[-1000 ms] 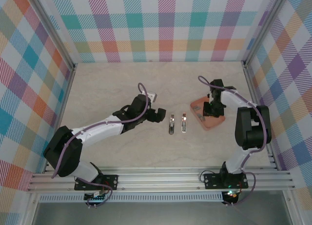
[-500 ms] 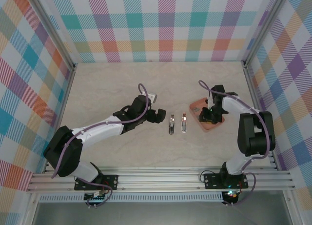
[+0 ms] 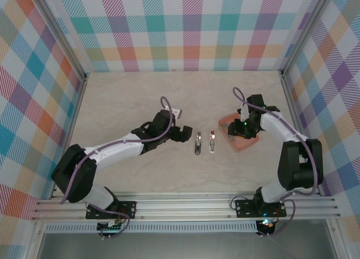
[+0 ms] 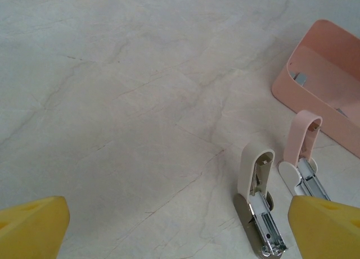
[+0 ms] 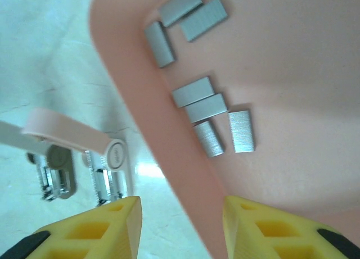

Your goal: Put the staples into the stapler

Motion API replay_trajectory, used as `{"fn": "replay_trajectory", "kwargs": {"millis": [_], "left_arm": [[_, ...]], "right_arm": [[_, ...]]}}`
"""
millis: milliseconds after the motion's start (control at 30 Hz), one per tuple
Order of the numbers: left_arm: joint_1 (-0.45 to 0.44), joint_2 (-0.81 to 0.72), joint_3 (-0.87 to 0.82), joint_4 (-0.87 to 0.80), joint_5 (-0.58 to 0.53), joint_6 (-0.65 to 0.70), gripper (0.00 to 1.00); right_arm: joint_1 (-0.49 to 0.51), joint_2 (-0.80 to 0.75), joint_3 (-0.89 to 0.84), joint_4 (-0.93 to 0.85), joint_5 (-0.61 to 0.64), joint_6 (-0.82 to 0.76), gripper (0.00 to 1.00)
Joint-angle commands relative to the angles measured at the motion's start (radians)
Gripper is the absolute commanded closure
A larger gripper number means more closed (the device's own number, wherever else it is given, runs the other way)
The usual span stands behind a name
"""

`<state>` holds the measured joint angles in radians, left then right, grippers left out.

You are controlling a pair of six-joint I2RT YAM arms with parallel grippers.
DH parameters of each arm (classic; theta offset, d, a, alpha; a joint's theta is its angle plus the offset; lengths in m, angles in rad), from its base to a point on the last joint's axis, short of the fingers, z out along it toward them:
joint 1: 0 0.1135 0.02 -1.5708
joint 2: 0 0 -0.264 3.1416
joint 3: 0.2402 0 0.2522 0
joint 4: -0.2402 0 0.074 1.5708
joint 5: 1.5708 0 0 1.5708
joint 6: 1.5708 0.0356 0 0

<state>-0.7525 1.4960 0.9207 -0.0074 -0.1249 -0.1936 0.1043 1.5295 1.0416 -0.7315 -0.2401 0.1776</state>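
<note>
Several staples lie as short grey strips on the floor of the salmon tray. My right gripper hangs low over the tray's left wall, which runs between its open yellow fingers; nothing is held. In the top view this gripper is over the tray. Two staplers lie open on the table left of the tray: a beige one and a pink one. My left gripper rests wide open just left of the beige stapler, with bare table between its fingers.
The table is a pale marble-look surface closed in by checked walls and aluminium rails along the near edge. The pink stapler lies close to the tray's left wall. Open table stretches behind and left of the staplers.
My right gripper has risen and shifted over the tray's left wall, and its jaws have widened. The left arm and both staplers have stayed put.
</note>
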Motion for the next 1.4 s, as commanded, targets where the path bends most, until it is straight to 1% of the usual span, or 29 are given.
{"fn": "replay_trajectory", "kwargs": {"millis": [0,200,400,600,800,1100,1167,1200,1367], "left_arm": [[-0.016,0.01,0.001,0.035,-0.003,-0.01,0.0],[-0.016,0.009,-0.004,0.039,0.001,-0.01,0.0],[-0.017,0.003,-0.018,0.052,0.004,-0.012,0.0],[-0.016,-0.003,-0.034,0.065,0.006,-0.015,0.0],[-0.018,0.003,-0.028,0.066,0.021,-0.013,0.0],[-0.022,-0.012,-0.068,0.099,0.028,-0.018,0.0],[-0.021,-0.023,-0.079,0.104,0.025,-0.016,0.0],[-0.021,-0.026,-0.085,0.108,0.022,-0.014,0.0],[-0.023,-0.041,-0.1,0.107,0.016,0.003,0.0]], "right_arm": [[0.008,-0.02,-0.009,-0.045,-0.042,0.021,0.57],[0.022,-0.005,-0.067,-0.036,-0.049,0.049,0.57],[0.032,0.031,-0.068,-0.035,-0.028,0.062,0.57],[0.043,0.057,-0.085,-0.019,-0.023,0.079,0.61],[0.046,0.054,-0.106,0.012,-0.021,0.109,0.68],[0.06,0.03,-0.119,0.043,-0.002,0.181,0.79],[0.063,0.024,-0.127,0.059,-0.005,0.2,0.85],[0.067,0.023,-0.128,0.064,-0.002,0.213,0.86],[0.09,0.008,-0.138,0.103,0.016,0.264,0.87]]}}
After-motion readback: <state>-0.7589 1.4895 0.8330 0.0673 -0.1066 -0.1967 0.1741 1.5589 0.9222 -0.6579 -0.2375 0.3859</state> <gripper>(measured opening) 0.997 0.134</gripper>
